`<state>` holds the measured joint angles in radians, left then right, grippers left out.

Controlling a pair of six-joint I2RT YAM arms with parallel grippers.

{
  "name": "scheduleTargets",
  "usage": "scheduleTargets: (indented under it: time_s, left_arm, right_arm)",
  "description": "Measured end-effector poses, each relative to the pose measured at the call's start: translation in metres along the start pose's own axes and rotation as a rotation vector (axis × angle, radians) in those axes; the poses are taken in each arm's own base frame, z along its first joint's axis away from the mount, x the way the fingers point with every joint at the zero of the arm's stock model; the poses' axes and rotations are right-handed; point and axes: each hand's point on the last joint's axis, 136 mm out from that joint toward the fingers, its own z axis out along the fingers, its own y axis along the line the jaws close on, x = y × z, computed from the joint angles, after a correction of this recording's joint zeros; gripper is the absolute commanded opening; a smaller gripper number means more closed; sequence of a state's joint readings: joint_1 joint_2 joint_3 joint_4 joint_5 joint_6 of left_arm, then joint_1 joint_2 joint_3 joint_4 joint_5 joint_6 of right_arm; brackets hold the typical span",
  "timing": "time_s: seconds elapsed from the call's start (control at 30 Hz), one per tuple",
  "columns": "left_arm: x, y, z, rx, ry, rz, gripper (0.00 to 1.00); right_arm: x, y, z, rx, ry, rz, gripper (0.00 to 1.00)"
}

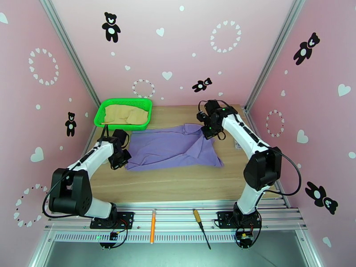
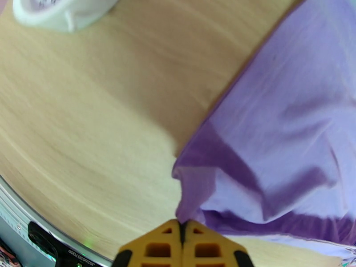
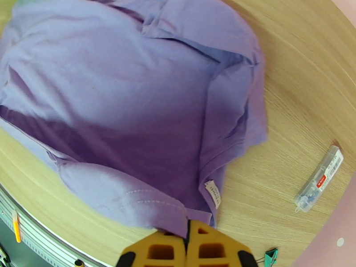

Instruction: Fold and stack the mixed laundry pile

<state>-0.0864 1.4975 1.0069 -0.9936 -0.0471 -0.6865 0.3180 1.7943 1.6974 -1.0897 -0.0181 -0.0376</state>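
Note:
The lavender-purple shirt (image 1: pixel 171 148) lies spread across the middle of the wooden table. My left gripper (image 1: pixel 121 163) is shut on its near left corner; in the left wrist view the yellow fingertips (image 2: pixel 171 232) pinch a raised fold of the purple cloth (image 2: pixel 285 143). My right gripper (image 1: pixel 208 132) is shut on the shirt's far right edge, and in the right wrist view the shirt (image 3: pixel 133 99) stretches away from the closed gripper (image 3: pixel 188 221), with a small white label beside the grip. The tan-beige garment (image 1: pixel 125 115) lies inside the green basket (image 1: pixel 100 113).
The basket stands at the table's back left. A small clear plastic box (image 3: pixel 319 179) lies on the wood right of the shirt, with a green clip (image 3: pixel 269 255) near it. An orange pen (image 1: pixel 152 225) and a screwdriver (image 1: pixel 200 227) rest on the front rail.

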Motion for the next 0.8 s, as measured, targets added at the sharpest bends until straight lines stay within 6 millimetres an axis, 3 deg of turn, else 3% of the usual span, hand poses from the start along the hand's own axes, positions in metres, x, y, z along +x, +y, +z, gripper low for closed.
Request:
scheduleTargets:
  time_s: [0.27,0.4,0.47,0.67,0.73,0.8]
  left_arm:
    - [-0.007,0.007,0.008,-0.025,0.045,-0.019,0.00]
    - [-0.012,0.001,0.014,-0.022,0.073,-0.020,0.00]
    - [-0.018,-0.005,0.016,-0.019,0.081,-0.016,0.05]
    - [-0.038,-0.024,0.021,-0.010,0.084,0.006,0.34]
    - [-0.044,-0.028,0.021,-0.007,0.077,0.008,0.49]
    - [-0.050,-0.032,0.019,-0.006,0.065,0.013,0.71]
  right_arm:
    - [-0.008,-0.024,0.008,0.001,-0.012,0.058,0.00]
    - [-0.022,-0.036,0.013,-0.002,-0.033,0.079,0.00]
    - [-0.028,-0.038,0.018,-0.007,-0.036,0.083,0.00]
    - [-0.034,-0.039,0.051,-0.037,0.010,0.082,0.00]
    - [-0.032,-0.038,0.063,-0.044,0.033,0.082,0.00]
    - [-0.030,-0.039,0.073,-0.047,0.052,0.085,0.00]
